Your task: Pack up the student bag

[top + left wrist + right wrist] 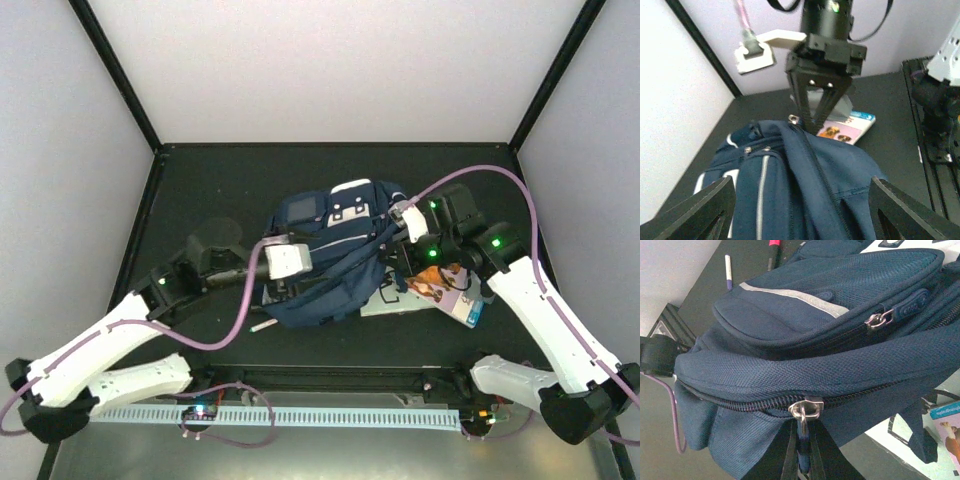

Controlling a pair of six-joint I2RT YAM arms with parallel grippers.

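The right gripper pinches shut on the zipper pull of the navy backpack, while the left gripper gapes wide over it.

Even, bright overhead light, soft shadows; wrist views slightly soft, near edges blurred.
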